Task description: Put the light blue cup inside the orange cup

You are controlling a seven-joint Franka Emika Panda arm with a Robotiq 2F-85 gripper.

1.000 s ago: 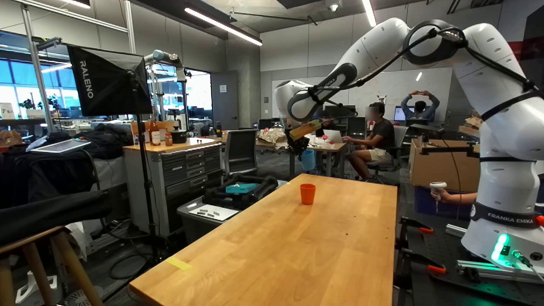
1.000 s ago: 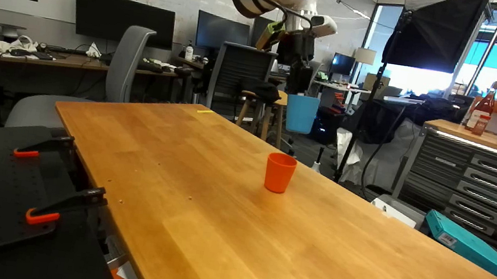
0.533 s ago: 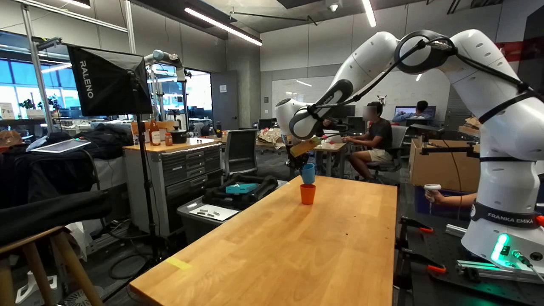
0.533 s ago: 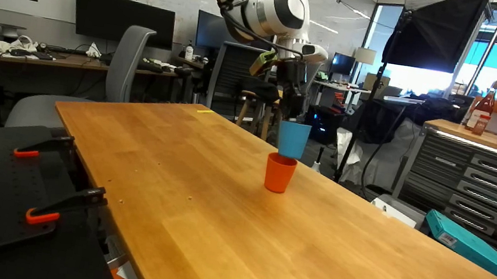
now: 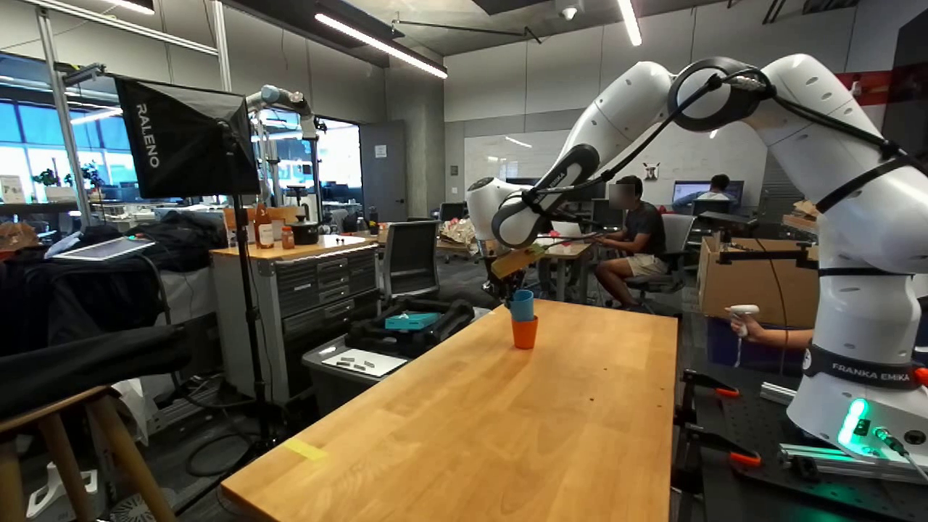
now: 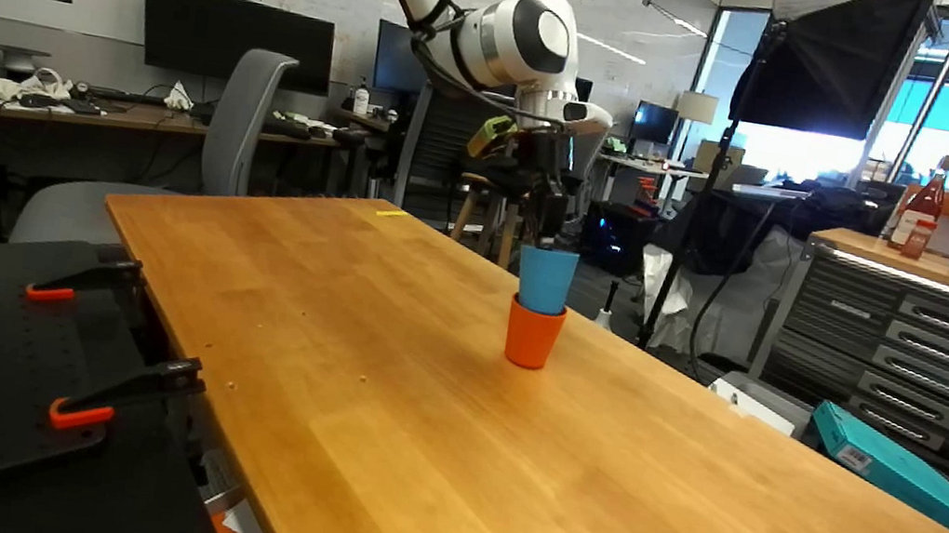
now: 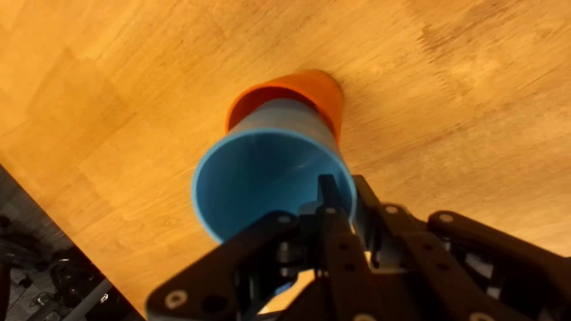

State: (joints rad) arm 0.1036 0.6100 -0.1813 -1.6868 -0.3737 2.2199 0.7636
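Note:
The light blue cup [image 5: 522,306] is upright, its base at the mouth of the orange cup [image 5: 525,333]. Both cups also show in an exterior view, the blue cup [image 6: 545,282] above the orange cup [image 6: 532,339]. In the wrist view the blue cup [image 7: 250,178] hides much of the orange cup [image 7: 323,91], whose far rim shows behind it. How deep the blue base sits is hard to tell. My gripper [image 7: 343,182] is opening on the blue cup's wall, one finger inside and one outside. The gripper also shows above the cups in an exterior view [image 6: 545,238].
The orange cup stands on the wooden table [image 5: 551,435], roughly midway between the long edges. Clamps [image 6: 126,393] hold at the robot-side edge. A softbox light [image 5: 185,138] and a drawer cabinet [image 5: 319,290] stand beyond the table.
My gripper has lowered the blue cup from well above the table to the orange cup's mouth. The orange cup has not moved.

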